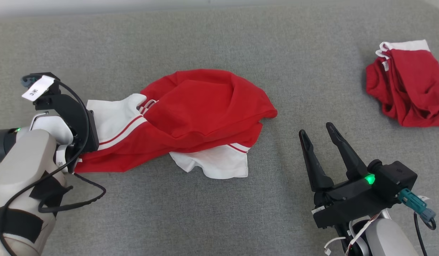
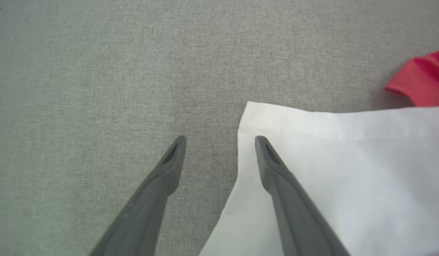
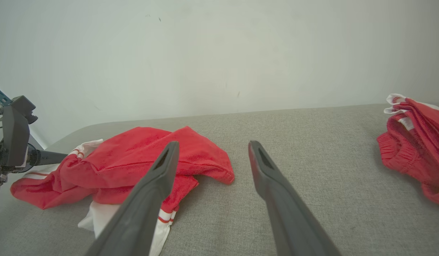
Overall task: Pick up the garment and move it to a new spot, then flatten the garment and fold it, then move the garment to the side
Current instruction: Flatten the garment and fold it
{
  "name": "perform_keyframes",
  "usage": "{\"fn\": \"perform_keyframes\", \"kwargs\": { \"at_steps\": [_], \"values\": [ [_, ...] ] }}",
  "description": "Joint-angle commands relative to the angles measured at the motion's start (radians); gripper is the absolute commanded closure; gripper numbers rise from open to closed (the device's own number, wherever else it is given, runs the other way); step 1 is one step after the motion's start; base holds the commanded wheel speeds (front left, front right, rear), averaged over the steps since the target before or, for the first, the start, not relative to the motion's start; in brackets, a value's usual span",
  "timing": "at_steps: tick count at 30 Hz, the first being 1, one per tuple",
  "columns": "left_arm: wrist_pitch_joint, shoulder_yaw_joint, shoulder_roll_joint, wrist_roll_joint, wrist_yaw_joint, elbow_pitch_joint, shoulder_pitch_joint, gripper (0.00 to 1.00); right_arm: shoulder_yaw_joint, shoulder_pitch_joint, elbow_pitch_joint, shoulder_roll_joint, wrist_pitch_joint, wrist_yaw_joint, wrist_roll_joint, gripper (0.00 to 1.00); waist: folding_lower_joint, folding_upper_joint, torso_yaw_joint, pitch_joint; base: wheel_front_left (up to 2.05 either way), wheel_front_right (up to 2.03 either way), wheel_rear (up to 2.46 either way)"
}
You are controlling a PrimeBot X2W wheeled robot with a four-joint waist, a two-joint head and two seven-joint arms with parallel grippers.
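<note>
The left arm [image 1: 27,163] covers the garment's [image 1: 205,106] left end; another red garment [image 1: 407,85], perhaps shorts, runs off the right edge.

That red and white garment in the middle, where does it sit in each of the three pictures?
Head view: the garment lies crumpled at the centre.
Left wrist view: its white corner is at the lower right, with a red bit at the right edge.
Right wrist view: it lies left of centre, low in the picture.
Shared landmark: the grey fabric surface under it.
</note>
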Motion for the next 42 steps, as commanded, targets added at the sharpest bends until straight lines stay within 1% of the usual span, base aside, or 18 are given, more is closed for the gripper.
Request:
{"fn": "perform_keyframes", "kwargs": {
  "at_steps": [1, 10, 14, 17, 18, 19, 20, 21, 22, 25, 29, 31, 33, 36, 40, 42],
  "values": [
    [0.001, -0.001, 0.009, -0.009, 0.001, -0.008, -0.016, 0.0, -0.005, -0.013, -0.006, -0.002, 0.0, 0.0, -0.008, 0.0, -0.0001, -0.0001, -0.006, 0.025, 0.0, 0.0, 0.0],
    [0.0, -0.004, 0.014, -0.017, 0.005, -0.008, -0.01, 0.0, -0.001, -0.018, -0.009, -0.002, 0.003, 0.0, -0.012, 0.0, -0.0001, -0.0001, -0.011, 0.047, 0.0, 0.0, 0.0],
    [0.014, -0.005, -0.001, -0.03, -0.021, -0.009, 0.005, 0.0, -0.003, -0.017, -0.013, -0.002, 0.004, 0.0, -0.017, 0.0, -0.0001, -0.0001, -0.013, 0.048, 0.0, 0.0, 0.0],
    [0.026, -0.008, -0.02, -0.046, -0.052, -0.017, 0.013, 0.0, -0.004, -0.015, -0.016, -0.002, 0.007, 0.0, -0.02, 0.0, -0.0001, -0.0001, -0.009, 0.049, 0.0, 0.0, 0.0],
    [0.023, -0.006, -0.024, -0.054, -0.057, -0.018, 0.014, 0.11, -0.004, -0.016, -0.016, -0.002, 0.008, 0.0, -0.02, 0.0, -0.0001, -0.0001, -0.008, 0.049, 0.0, 0.0, 0.0],
    [0.022, -0.006, -0.024, -0.054, -0.059, -0.018, 0.014, 0.29, -0.002, -0.017, -0.015, -0.002, 0.009, 0.0, -0.021, 0.0, -0.0001, -0.0001, -0.008, 0.048, 0.0, 0.0, 0.0],
    [0.021, -0.009, -0.022, -0.051, -0.059, -0.016, 0.014, 0.53, 0.0, -0.017, -0.014, -0.002, 0.011, 0.0, -0.021, 0.0, -0.0001, -0.0001, -0.007, 0.047, 0.0, 0.0, 0.0],
    [0.019, -0.011, -0.022, -0.05, -0.056, -0.014, 0.015, 0.72, 0.002, -0.018, -0.014, -0.002, 0.012, 0.0, -0.02, 0.0, -0.0001, -0.0001, -0.008, 0.045, 0.0, 0.0, 0.0],
    [0.011, -0.013, -0.016, -0.048, -0.055, -0.011, 0.016, 1.0, 0.005, -0.018, -0.013, -0.002, 0.013, 0.0, -0.02, 0.0, -0.0001, -0.0001, -0.009, 0.041, 0.0, 0.0, 0.0],
    [-0.003, -0.012, -0.017, -0.052, -0.055, -0.011, 0.022, 1.0, 0.001, -0.016, -0.01, -0.002, 0.013, 0.0, -0.02, 0.0, -0.0001, -0.0001, -0.006, 0.033, 0.0, 0.0, 0.0],
    [-0.045, -0.004, -0.015, -0.053, -0.044, -0.019, 0.02, 1.0, -0.001, -0.012, -0.007, -0.002, 0.014, 0.0, -0.022, 0.0, -0.0001, -0.0001, 0.004, 0.022, 0.0, 0.0, 0.0],
    [-0.088, 0.005, -0.019, -0.054, -0.031, -0.031, 0.016, 1.0, -0.001, -0.011, -0.006, -0.002, 0.014, 0.0, -0.022, 0.0, -0.0001, -0.0001, 0.015, 0.011, 0.0, 0.0, 0.0],
    [-0.126, 0.017, -0.03, -0.066, -0.029, -0.045, 0.02, 1.0, 0.002, -0.007, -0.005, -0.002, 0.015, 0.0, -0.024, 0.0, -0.0001, -0.0001, 0.028, -0.001, 0.0, 0.0, 0.0],
    [-0.195, 0.037, -0.041, -0.086, -0.038, -0.084, 0.029, 1.0, 0.001, -0.001, -0.009, -0.002, 0.025, 0.0, -0.029, 0.0, -0.0001, -0.0001, 0.057, -0.018, 0.0, 0.0, 0.0],
    [-0.286, 0.078, -0.055, -0.126, -0.05, -0.161, 0.083, 1.0, 0.008, 0.013, -0.01, -0.001, 0.032, 0.0, -0.026, 0.0, -0.0001, -0.0001, 0.097, -0.046, 0.0, 0.0, 0.0],
    [-0.327, 0.099, -0.055, -0.147, -0.045, -0.213, 0.119, 1.0, 0.008, 0.019, -0.011, -0.002, 0.032, 0.0, -0.024, 0.0, -0.0001, -0.0001, 0.116, -0.058, 0.0, 0.0, 0.0]
  ]
}}
